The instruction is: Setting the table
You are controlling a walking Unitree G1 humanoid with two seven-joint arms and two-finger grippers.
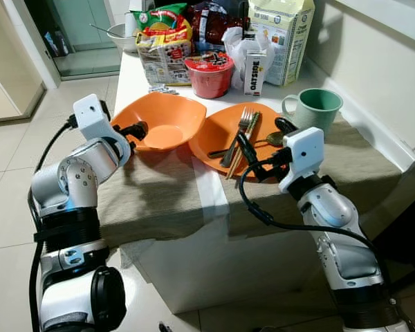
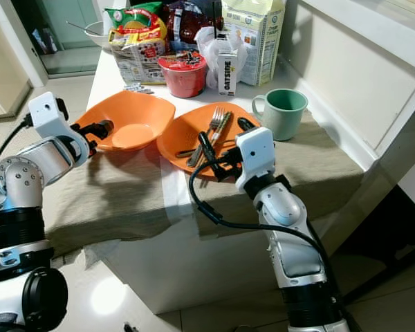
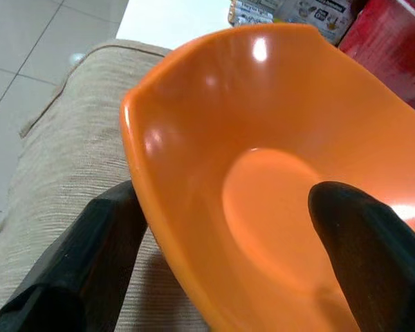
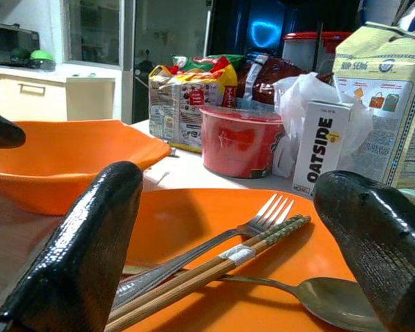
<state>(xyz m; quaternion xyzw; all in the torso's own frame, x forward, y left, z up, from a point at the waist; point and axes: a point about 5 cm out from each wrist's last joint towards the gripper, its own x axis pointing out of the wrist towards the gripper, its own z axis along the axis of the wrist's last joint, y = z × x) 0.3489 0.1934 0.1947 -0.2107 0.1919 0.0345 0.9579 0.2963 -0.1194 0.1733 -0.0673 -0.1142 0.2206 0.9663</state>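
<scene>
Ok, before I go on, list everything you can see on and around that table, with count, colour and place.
Bowl: one, orange, on the beige cloth, left.
Plate: one, orange, right of the bowl.
Fork: one, silver, on the plate.
Chopsticks: one pair, wooden, beside the fork.
Spoon: one, dull metal, on the plate.
Mug: one, green, right of the plate.
Noodle cup: one, red, behind the plate.
Oatside carton: one, white, beside the cup.
Tall carton: one, cream, far right.
Snack bags: several, mixed colours, at the back.
Left gripper: black fingers astride the bowl's rim.
Right gripper: open, at the plate's near edge.
</scene>
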